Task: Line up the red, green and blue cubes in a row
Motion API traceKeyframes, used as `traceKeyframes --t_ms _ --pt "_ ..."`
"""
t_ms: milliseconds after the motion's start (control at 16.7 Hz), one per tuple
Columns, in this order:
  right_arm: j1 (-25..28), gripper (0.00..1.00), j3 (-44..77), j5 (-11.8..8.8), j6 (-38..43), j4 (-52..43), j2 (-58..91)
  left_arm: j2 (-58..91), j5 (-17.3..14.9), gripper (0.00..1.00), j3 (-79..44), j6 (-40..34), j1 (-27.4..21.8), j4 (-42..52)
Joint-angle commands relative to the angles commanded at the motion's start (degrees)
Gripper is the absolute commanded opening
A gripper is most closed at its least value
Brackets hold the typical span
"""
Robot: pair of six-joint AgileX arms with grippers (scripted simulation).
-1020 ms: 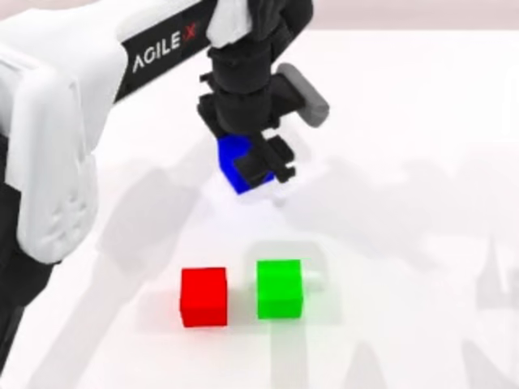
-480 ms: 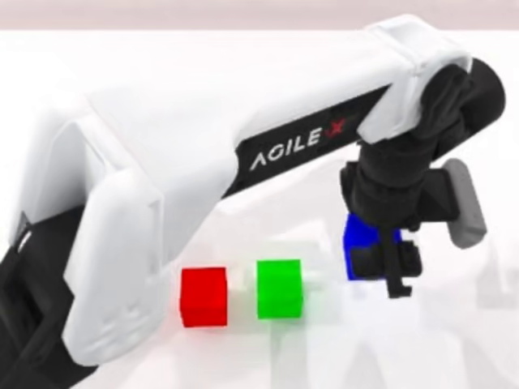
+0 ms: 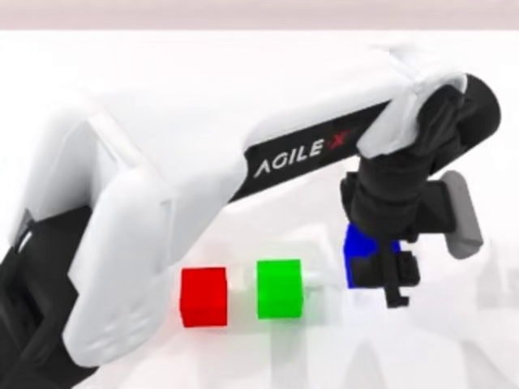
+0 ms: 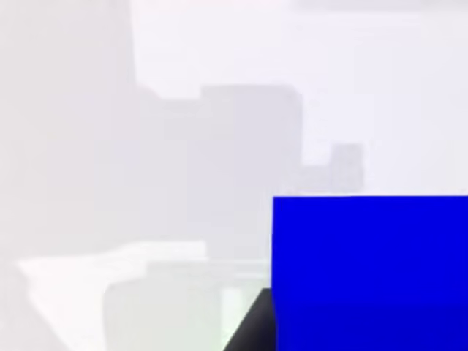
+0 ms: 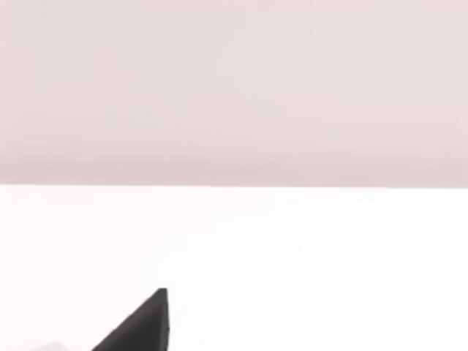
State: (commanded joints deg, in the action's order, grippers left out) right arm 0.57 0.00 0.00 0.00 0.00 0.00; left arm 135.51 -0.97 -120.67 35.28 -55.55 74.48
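Altogether three cubes: red cube [image 3: 203, 297], green cube [image 3: 280, 288], blue cube [image 3: 358, 255].

The blue cube [image 3: 357, 261] is largely covered in the top view by the left gripper [image 3: 388, 279], so only part of its top and left side is seen. In the left wrist view the blue cube [image 4: 369, 272] is cut off by two picture edges. Contact between cube and table [image 3: 422, 340] cannot be judged. The right arm is not seen from above; only a dark tip [image 5: 139, 327] is seen in the right wrist view, cut off at the edge.
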Motion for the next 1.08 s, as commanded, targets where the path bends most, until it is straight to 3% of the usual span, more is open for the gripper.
traceKeyframes --t_ms 240,540,1080 --pt "0.0 1.0 0.0 0.0 0.0 0.0 0.0 0.9 0.0 0.0 7.3 0.0 -0.1 -8.6" --pt "0.0 1.0 0.0 0.0 0.0 0.0 0.0 1.2 0.1 0.0 8.7 0.0 -0.1 -10.2" --pt "0.0 1.0 0.0 0.0 0.0 0.0 0.0 1.2 0.1 0.68 8.7 0.0 -0.1 -10.2"
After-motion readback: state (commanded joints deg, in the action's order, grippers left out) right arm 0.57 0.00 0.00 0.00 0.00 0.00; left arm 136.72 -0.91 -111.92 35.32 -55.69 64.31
